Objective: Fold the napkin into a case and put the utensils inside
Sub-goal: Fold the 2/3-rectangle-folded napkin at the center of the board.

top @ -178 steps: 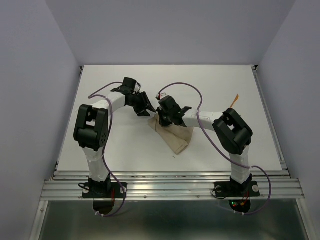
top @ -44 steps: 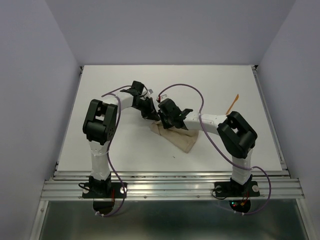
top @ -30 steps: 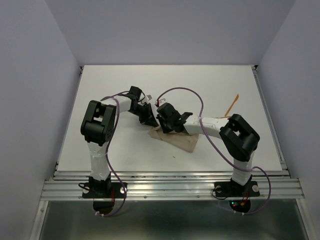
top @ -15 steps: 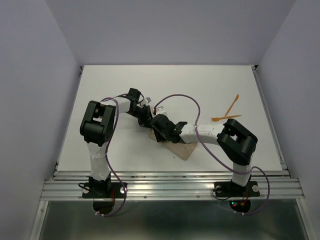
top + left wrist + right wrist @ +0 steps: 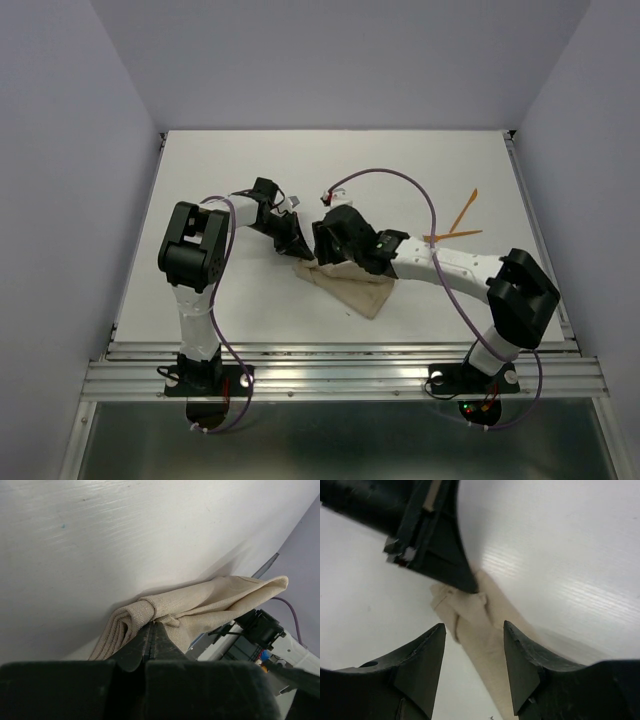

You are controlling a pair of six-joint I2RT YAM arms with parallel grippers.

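The napkin (image 5: 352,287) lies folded into a narrow tan strip running diagonally at mid-table. My left gripper (image 5: 298,248) is shut at the strip's upper-left end, its tips (image 5: 152,625) pinching the bunched cloth (image 5: 200,605) there. My right gripper (image 5: 326,256) hovers just above the same end, open, with one finger (image 5: 422,655) on each side of the strip (image 5: 485,630) and nothing held. The left gripper's tip (image 5: 470,586) shows in the right wrist view, touching the napkin's corner. Two orange utensils (image 5: 463,211) (image 5: 452,236) lie on the table at the right, apart from the cloth.
The white table (image 5: 230,170) is walled in by lilac panels. A metal rail (image 5: 340,360) runs along the near edge. The right arm's forearm (image 5: 450,265) stretches between the napkin and the utensils, with a purple cable (image 5: 400,180) looping above it.
The right gripper's jaws have opened and let go of the napkin, and it has lifted slightly. The right arm's elbow has swung out to the right. The left gripper has closed on the napkin's end.
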